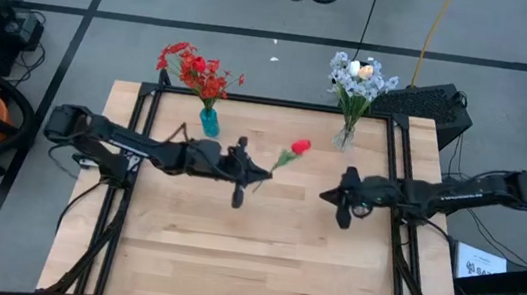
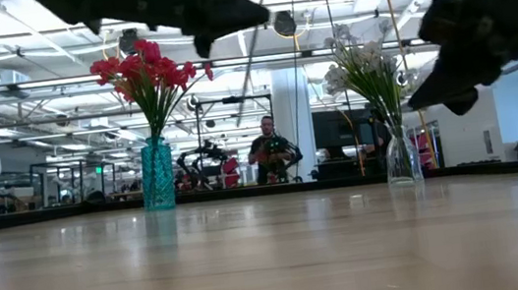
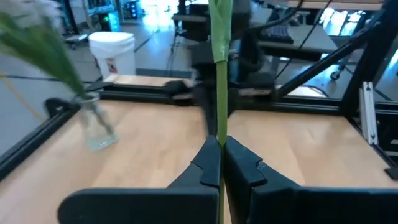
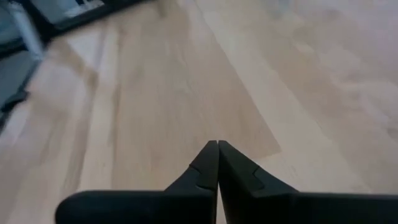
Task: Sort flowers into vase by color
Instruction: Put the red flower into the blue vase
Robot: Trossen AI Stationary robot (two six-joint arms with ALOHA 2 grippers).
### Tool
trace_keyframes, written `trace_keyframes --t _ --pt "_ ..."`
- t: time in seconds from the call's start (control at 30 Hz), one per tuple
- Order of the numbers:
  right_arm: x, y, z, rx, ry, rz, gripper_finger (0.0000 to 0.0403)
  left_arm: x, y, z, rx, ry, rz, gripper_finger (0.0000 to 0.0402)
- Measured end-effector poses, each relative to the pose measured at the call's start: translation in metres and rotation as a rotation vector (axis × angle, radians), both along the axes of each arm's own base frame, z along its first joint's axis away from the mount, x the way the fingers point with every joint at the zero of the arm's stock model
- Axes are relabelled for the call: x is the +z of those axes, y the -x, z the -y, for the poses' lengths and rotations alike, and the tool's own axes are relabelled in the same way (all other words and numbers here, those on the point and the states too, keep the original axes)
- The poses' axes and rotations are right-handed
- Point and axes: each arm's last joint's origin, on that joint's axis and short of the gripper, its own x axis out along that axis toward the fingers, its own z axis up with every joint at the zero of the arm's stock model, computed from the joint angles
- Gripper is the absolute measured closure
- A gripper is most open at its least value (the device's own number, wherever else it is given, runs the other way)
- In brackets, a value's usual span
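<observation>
A red tulip bud (image 1: 301, 147) on a thin green stem (image 3: 220, 74) hangs above the table's middle, held by my left gripper (image 1: 262, 176), which reaches in from the left. My right gripper (image 1: 325, 195) is shut on nothing, right of centre above bare wood (image 4: 217, 144). A teal vase (image 1: 208, 121) with red flowers (image 1: 198, 67) stands at the far left. A clear vase (image 1: 345, 135) holding white and pale flowers (image 1: 358, 76) stands at the far right. My left gripper pinches the tulip's green stem (image 3: 220, 127) between its two fingers, on the stem's lower part away from the bud. The fingers come nearly level from the table's left and lie across the stem. The flower is lifted clear of the table, bud slanting up toward the far right.
Black frame rails (image 1: 249, 98) run along the table's far edge and sides. A bulky black box lies beyond the far right corner. Open wood (image 1: 260, 258) fills the near half. A person (image 2: 270, 153) stands in the room behind.
</observation>
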Motion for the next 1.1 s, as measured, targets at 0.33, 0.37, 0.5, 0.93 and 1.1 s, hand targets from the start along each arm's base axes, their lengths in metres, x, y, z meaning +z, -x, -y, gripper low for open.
trace_keyframes --t 0.33,0.37,0.5,0.93,1.1 --pt "-0.002 0.030 -0.009 0.008 0.070 0.190 0.0403 0.022 0.074 -0.032 0.122 0.019 0.134 0.0399" --pt "0.000 0.032 -0.009 0.005 0.081 0.199 0.0403 0.026 0.081 -0.034 0.134 0.018 0.154 0.0399" --pt "-0.001 0.039 -0.008 0.009 0.098 0.174 0.0403 0.039 0.107 -0.042 0.179 0.000 0.239 0.0399" --pt "-0.004 0.056 -0.005 0.002 0.073 0.146 0.0403 0.041 0.177 -0.056 0.334 -0.092 0.398 0.0400" --pt "0.000 0.062 -0.004 0.002 0.063 0.185 0.0403 0.032 0.194 -0.056 0.373 -0.100 0.434 0.0400"
